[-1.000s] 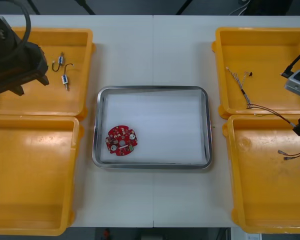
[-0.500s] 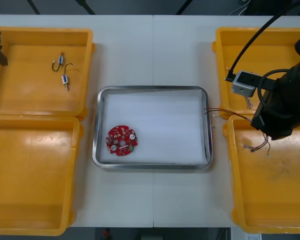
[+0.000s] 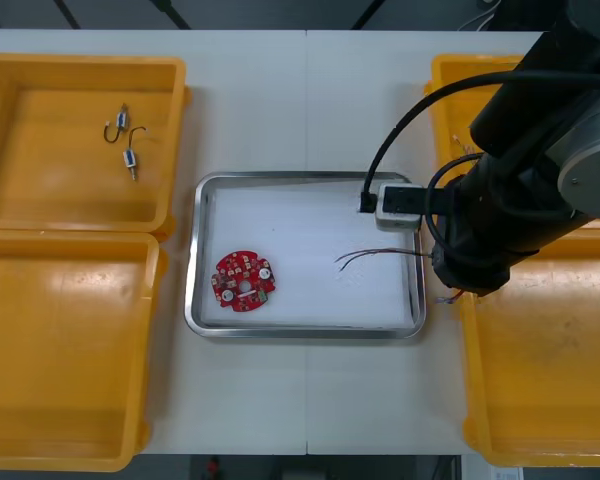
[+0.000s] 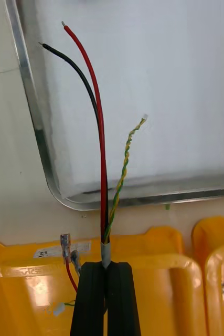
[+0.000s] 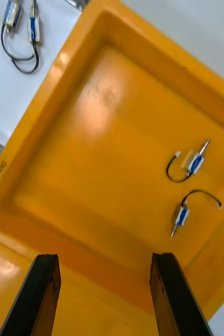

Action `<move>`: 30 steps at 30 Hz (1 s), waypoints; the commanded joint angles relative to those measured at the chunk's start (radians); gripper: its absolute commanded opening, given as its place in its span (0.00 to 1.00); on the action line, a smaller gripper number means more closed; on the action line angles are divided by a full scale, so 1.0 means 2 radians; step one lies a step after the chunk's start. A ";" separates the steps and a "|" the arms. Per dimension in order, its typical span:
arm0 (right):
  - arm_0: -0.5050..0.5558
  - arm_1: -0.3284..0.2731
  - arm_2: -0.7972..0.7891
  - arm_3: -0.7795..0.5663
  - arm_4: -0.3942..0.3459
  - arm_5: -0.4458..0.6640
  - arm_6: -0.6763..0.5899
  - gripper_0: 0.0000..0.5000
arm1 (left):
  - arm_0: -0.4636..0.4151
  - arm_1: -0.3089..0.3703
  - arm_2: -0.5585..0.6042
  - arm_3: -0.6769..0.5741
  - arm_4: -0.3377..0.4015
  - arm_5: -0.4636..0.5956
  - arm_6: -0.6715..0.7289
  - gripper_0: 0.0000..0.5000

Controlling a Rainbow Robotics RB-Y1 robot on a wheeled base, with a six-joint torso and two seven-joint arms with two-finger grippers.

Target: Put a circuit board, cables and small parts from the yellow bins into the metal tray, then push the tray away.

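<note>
Cable [image 4: 102,157] is pinched between right fingers [image 4: 93,299] at the 3 o'clock rim of the metal tray [image 3: 305,178]; its bare wire ends extend toward 9 o'clock over the tray. Circuit board [image 3: 244,281] lies at 7 o'clock. Left fingers [image 5: 43,294] are spread over a yellow bin [image 5: 91,131].

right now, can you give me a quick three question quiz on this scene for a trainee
1. True or false: the circuit board lies inside the metal tray.
2. What is the right gripper shut on? A) a small metal part B) the cable C) nothing
3. The open left gripper hovers over the far left yellow bin. How many small metal parts lie in that bin?

Key: 1 true; 2 B; 3 two.
</note>
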 commanded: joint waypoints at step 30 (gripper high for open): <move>-0.048 0.147 0.221 0.192 0.166 -0.143 0.170 0.00 | -0.064 -0.195 -0.080 0.177 -0.209 -0.274 -0.068 1.00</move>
